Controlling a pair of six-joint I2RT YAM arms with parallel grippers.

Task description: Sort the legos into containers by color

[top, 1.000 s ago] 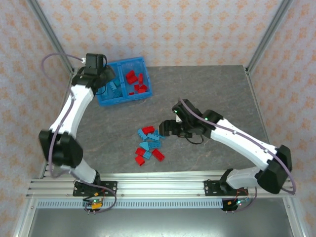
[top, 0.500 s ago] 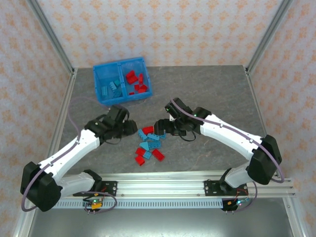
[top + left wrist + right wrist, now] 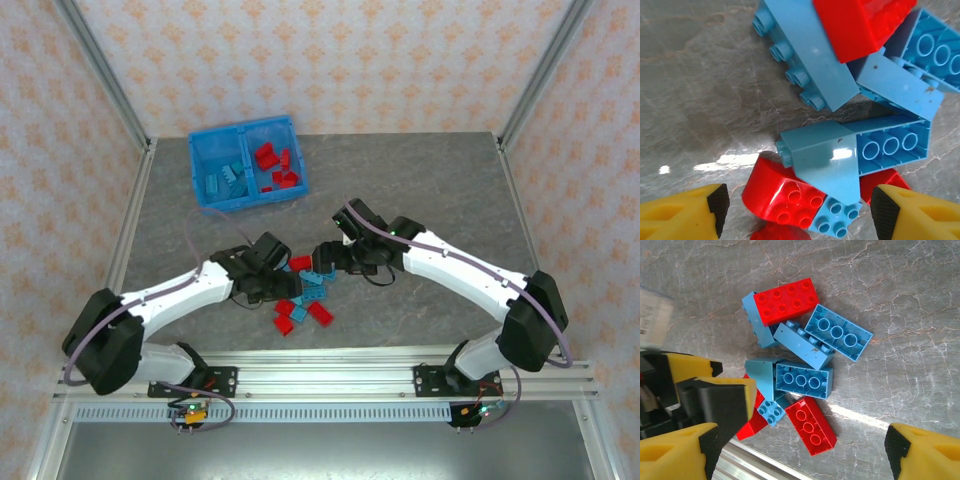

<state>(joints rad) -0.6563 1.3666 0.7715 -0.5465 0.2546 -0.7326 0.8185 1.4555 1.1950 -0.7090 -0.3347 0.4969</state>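
Up in the see-through blue plastic bin (image 3: 245,203) some small red and blue bricks (image 3: 275,165) lie sorted, but a pile (image 3: 303,297) waits by the open, empty left hand (image 3: 797,205) and right hand (image 3: 322,258).

The translucent blue rectangular plastic bin (image 3: 240,127) sits far left on the grey stone-look table (image 3: 420,170), with light blue studded plastic bricks (image 3: 225,180) in its left compartment and red studded plastic bricks (image 3: 275,165) in its right. Well apart, nearer the front, the loose heap of mixed bricks (image 3: 305,297) lies between the left gripper (image 3: 283,280) and the right gripper (image 3: 325,258).
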